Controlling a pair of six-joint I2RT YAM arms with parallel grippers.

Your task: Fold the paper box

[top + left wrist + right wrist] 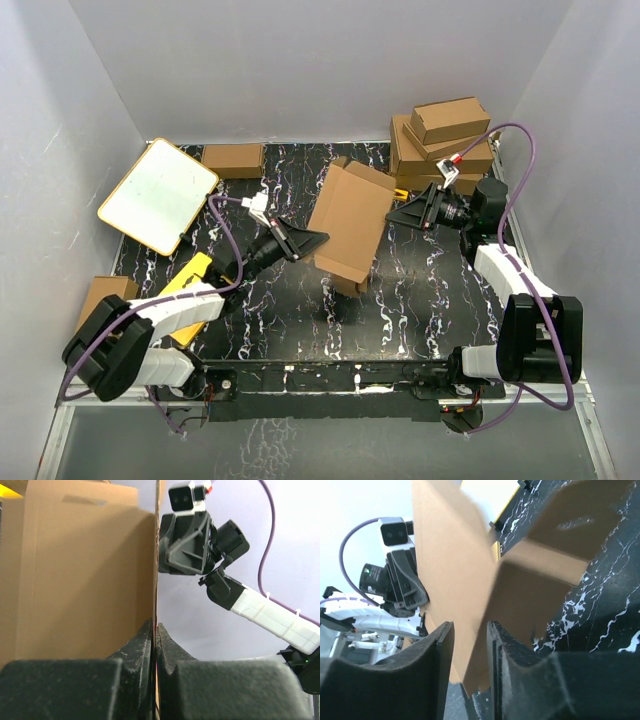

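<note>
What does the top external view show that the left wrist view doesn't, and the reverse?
Only top external: the white board, the stack of folded boxes, the marbled table. Only left wrist: a close look at how the left gripper clamps the cardboard's thin edge. Both: the paper box and the right gripper at its opposite edge.

Readable text: none in any of the three views.
Paper box [350, 222]: plain brown cardboard on every face that shows; no print, label or number.
Stacked brown boxes [445, 140]: plain faces at the far right of the tabletop; no marking can be made out.
White board [160, 195]: blank white face with an orange rim.
Arms: white and black housings, too small or blurred to show any brand.
</note>
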